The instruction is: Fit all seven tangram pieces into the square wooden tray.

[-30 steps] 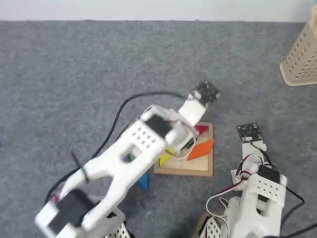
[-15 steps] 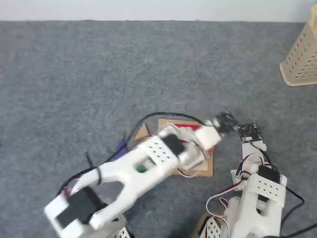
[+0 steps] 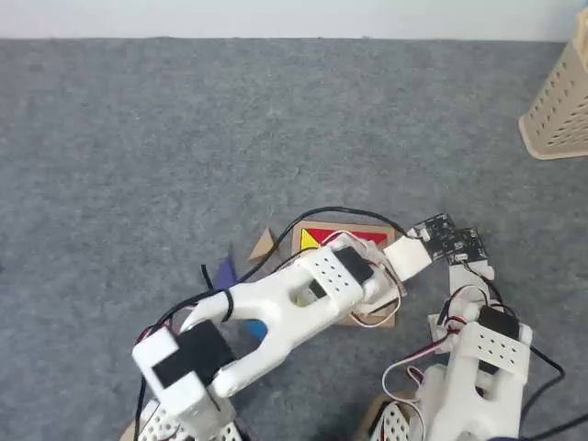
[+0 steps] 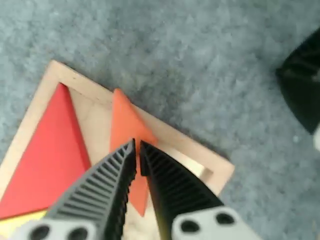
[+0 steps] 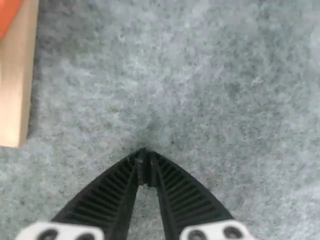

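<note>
I'm seeing the square wooden tray [image 3: 298, 241] lying on grey carpet [image 3: 138, 138], partly under the left arm, with a red triangle [image 4: 50, 155] and a yellow piece [image 3: 310, 240] inside. The left wrist view is giving me an orange piece [image 4: 125, 127] by the rim, and the left gripper [image 4: 137, 145] is hovering over it, jaws nearly touching, gripping nothing. From above, a tan triangle [image 3: 264, 244], a purple piece [image 3: 223, 273] and a blue piece [image 3: 254, 328] are lying outside the tray. The right gripper [image 5: 144, 152] is pinched closed over carpet just beside the tray.

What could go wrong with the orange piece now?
The orange piece seems to ride up on the tray's rim, so a push from the left gripper might tip it out rather than seat it. The arm's cable hangs near the tan triangle and could drag it.
</note>
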